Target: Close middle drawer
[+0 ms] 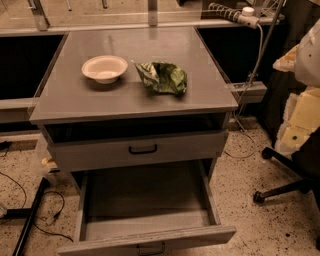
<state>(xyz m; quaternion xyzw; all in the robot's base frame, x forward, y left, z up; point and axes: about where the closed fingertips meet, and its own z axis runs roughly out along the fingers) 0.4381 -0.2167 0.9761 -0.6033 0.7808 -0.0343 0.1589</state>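
**Middle drawer hanging wide open, claw in shot**

Heads up: your claw is at the right edge of the frame, fully open and not holding anything. The middle drawer point(146, 207) is pulled way out toward the camera at the bottom of the shot; you're looking down into its plain grey box; its front, with the small black handle point(150, 248), gets cut off by the lower border.

Right above it sits the upper drawer point(100, 152); its front sticks out just a bit past the cabinet, with a black bar handle point(142, 149) at its centre and a dark gap between it and the top.

Up on the grey surface point(65, 95) you've got a white bowl point(104, 68) on the left; a crumpled green bag point(162, 77) lies just beside it on the right, close but not touching. A white power strip point(235, 15) sits at the back right.

Off to the right, on the speckled floor point(250, 225), stands the black wheeled chair base point(280, 189); there's your yellowish claw point(300, 120) above it.
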